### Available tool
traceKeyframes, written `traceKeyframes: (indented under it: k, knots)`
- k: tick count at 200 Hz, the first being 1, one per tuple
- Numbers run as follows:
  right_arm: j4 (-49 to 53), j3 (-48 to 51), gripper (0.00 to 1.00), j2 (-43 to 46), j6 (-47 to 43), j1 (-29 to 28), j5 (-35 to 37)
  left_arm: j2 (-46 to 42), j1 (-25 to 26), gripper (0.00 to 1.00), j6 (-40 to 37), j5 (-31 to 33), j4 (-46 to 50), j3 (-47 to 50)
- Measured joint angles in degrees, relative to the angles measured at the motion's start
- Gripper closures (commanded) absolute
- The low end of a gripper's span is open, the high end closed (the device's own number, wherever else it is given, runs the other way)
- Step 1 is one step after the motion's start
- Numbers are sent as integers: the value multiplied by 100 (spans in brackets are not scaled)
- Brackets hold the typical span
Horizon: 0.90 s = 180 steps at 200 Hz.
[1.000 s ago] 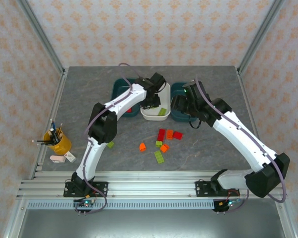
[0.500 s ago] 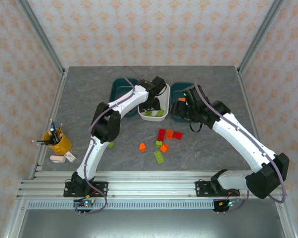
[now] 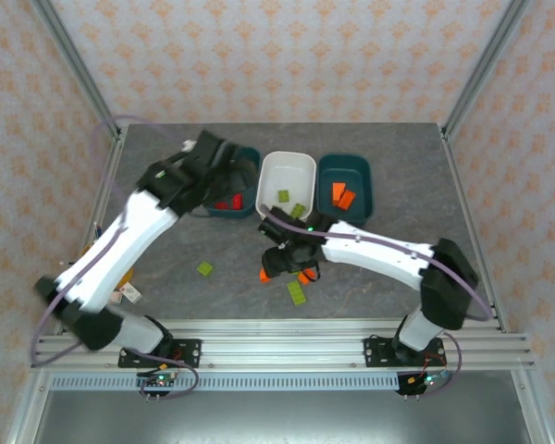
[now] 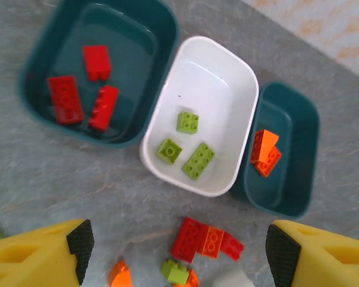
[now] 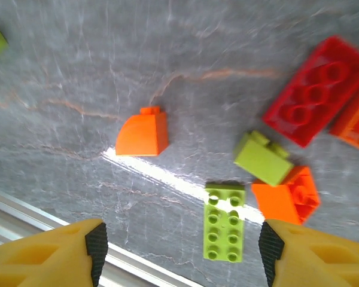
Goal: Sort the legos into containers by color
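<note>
Legos are sitting partly sorted on the grey bench, as far as I'm seeing from here. Through the left wrist camera, the left teal tub is holding three red bricks. The white tub beside it is holding three light green bricks, and the right teal tub is holding two orange bricks lying against each other. The three tubs are standing in a row, the white one between the teal pair and close against both. The left fingers are hanging raised above the bench by the left teal tub, spread wide with nothing between them. The right fingers are hovering low over the loose pile on the near side of the tubs, also spread apart and gripping nothing. Under them I'm looking at an orange sloped brick lying alone and a long green brick just beside an orange square brick. A small green brick is touching that orange one, and a long red brick is lying with another orange brick against it at the right edge. In the overhead view one more green brick is lying by itself on the bench, well to the left of the pile.
</note>
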<state>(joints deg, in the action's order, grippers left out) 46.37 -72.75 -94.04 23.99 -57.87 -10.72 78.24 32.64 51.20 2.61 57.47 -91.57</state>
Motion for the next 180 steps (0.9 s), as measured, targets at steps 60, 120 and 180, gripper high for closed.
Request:
traceKeyframes:
  k: [60,120,180]
  knots:
    - [-87,-708,30,-1357,201,-247,-46,-2806,-4,21,763,127,492,3064]
    - [-120,-951,44,-1974,348,-247,-116,-4232,-4,22,1180,-107,979,3847]
    - [-120,-992,54,-2072,350,-247,-114,-4236,-4,22,1228,-225,986,3930]
